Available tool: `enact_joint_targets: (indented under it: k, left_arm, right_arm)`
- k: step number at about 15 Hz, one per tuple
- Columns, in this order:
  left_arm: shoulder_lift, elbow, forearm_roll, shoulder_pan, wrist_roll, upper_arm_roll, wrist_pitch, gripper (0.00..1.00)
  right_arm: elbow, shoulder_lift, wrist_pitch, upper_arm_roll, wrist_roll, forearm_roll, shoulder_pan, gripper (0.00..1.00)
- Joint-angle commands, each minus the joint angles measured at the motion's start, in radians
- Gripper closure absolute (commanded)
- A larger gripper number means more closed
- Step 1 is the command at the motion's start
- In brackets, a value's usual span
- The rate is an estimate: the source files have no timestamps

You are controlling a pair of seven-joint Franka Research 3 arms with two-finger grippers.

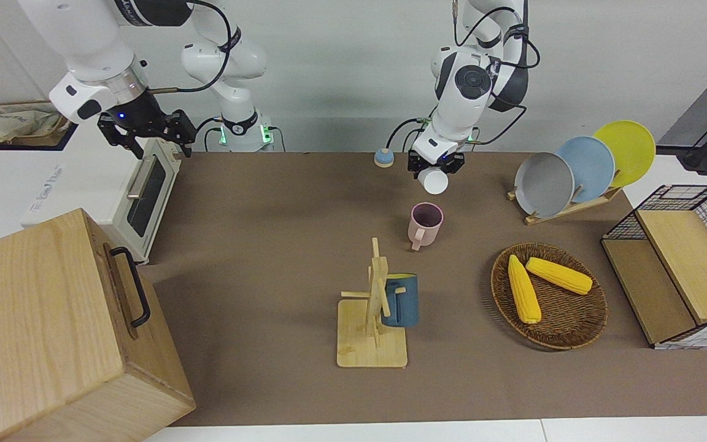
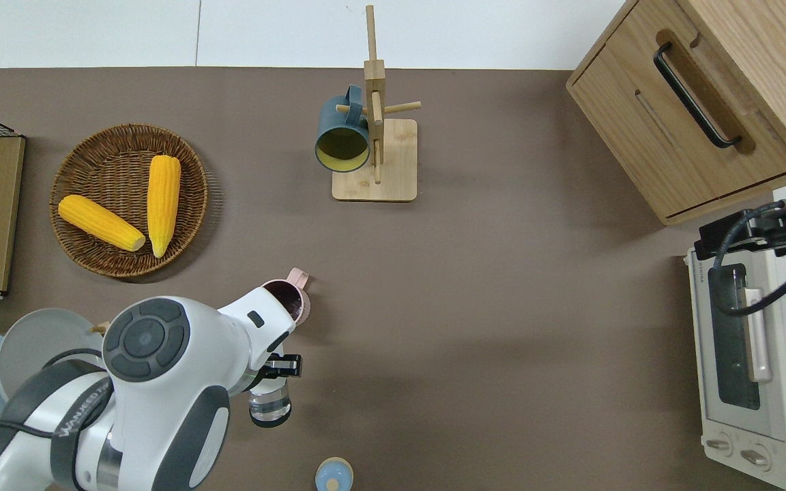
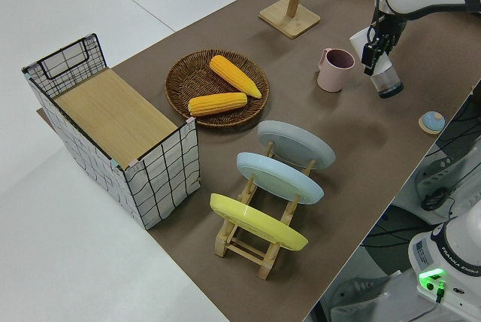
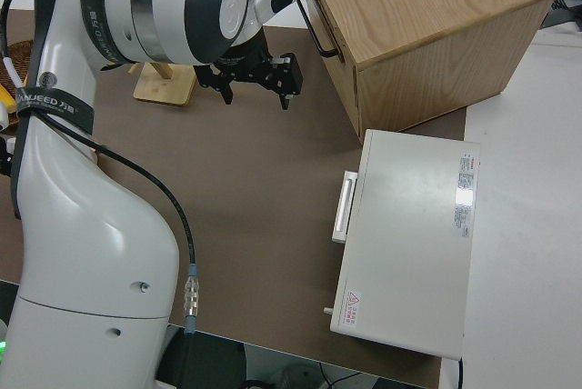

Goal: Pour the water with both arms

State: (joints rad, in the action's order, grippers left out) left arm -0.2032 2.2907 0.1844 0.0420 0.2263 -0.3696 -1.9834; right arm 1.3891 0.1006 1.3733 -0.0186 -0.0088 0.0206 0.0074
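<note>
My left gripper is shut on a clear bottle and holds it in the air. In the overhead view the bottle hangs over bare mat between a pink mug and a small blue cap. The mug stands upright on the mat, its inside dark. The right arm is parked, and its gripper is open with nothing in it.
A wooden mug tree holds a dark blue mug. A wicker basket holds two corn cobs. A plate rack, wire crate, toaster oven and wooden cabinet line the table's ends.
</note>
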Motion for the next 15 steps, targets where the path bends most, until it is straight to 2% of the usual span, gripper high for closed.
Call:
enact_joint_targets:
  k: [1,9,12,15]
  left_arm:
    - [-0.145,0.157,0.02,0.03,0.013,-0.002,-0.191,1.0]
    - [-0.194,0.228,0.032,0.029,0.01,0.011,-0.293,1.0]
    - [-0.2,0.228,0.02,-0.025,-0.005,0.029,-0.324,1.0]
    - [-0.222,0.227,0.018,-0.094,-0.015,0.029,-0.371,1.0]
  right_arm:
    - [0.024,-0.021,0.004,0.003,-0.019,0.01,-0.006,0.007]
    - [0.024,-0.021,0.004,0.003,-0.019,0.01,-0.006,0.007]
    - [0.024,-0.021,0.004,0.003,-0.019,0.01,-0.006,0.007]
    - [0.024,-0.021,0.004,0.003,-0.019,0.01,-0.006,0.007]
